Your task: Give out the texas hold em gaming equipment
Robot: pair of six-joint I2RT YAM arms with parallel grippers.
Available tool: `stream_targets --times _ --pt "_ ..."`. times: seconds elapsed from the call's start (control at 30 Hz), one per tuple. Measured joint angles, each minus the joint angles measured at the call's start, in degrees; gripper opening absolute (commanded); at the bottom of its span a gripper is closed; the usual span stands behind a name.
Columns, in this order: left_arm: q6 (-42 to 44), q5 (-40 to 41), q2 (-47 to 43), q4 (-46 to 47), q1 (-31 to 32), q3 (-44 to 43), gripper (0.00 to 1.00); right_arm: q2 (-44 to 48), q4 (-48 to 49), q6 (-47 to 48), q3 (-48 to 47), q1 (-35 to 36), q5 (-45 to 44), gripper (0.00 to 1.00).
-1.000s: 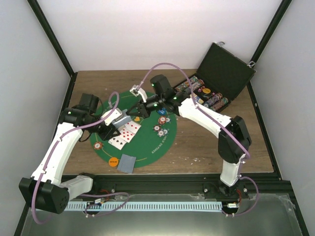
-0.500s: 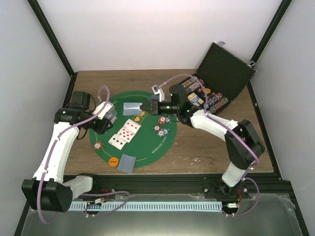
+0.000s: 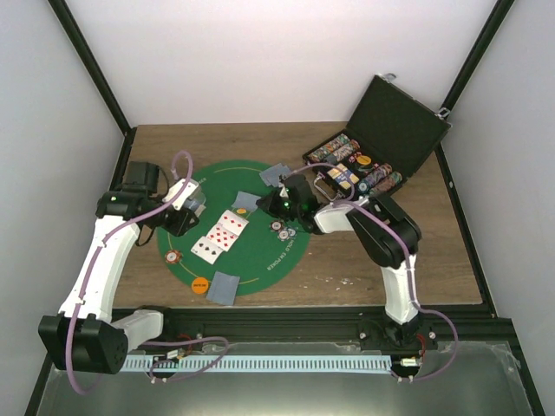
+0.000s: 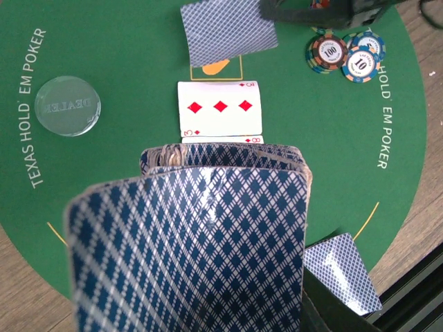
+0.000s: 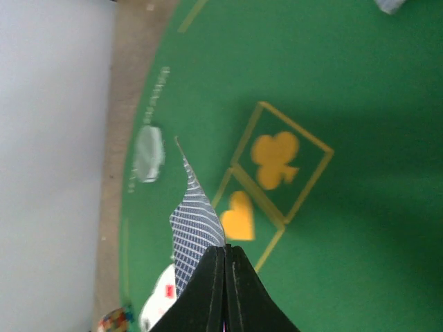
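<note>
My left gripper [image 3: 191, 203] is shut on a deck of blue-backed cards [image 4: 187, 242] above the mat's left side; the deck hides its fingers in the left wrist view. My right gripper [image 5: 225, 249] is shut on one face-down card [image 5: 192, 228], held near the mat's middle [image 3: 248, 201]. Face-up red-pipped cards [image 3: 227, 227] lie in a row on the green mat [image 3: 260, 260]; the three of diamonds [image 4: 220, 107] is one. Striped chips [image 4: 345, 57] sit right of them, one chip [image 3: 176, 256] at the left. An orange disc [image 3: 200, 283] and a face-down card [image 3: 223, 288] lie near the front edge.
The open black case [image 3: 395, 121] with rows of chips [image 3: 355, 169] stands at the back right. Another face-down card [image 3: 277, 173] lies at the mat's far edge. A clear dealer button [image 4: 68, 105] rests on the mat's left. Bare wood table [image 3: 373, 260] lies to the right.
My right gripper has pulled away from the deck and drawn back right with one card. My left gripper moved left with the deck, then held still.
</note>
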State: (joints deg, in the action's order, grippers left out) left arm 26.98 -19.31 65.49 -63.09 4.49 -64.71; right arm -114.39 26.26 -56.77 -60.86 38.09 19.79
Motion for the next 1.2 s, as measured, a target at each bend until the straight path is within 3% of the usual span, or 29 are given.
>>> stream_targets --times 0.13,0.8,1.2 --pt "0.0 0.0 0.0 0.0 0.0 0.0 0.33 -5.2 0.4 -3.0 -2.1 0.0 -1.0 0.01" --pt "0.0 0.0 0.0 0.0 0.0 0.1 0.33 -7.6 -7.1 -5.7 -7.6 3.9 -8.7 0.01" --pt "0.0 0.0 0.0 0.0 0.0 0.1 0.33 -7.6 -10.0 -7.2 -9.0 4.3 -8.9 0.20"
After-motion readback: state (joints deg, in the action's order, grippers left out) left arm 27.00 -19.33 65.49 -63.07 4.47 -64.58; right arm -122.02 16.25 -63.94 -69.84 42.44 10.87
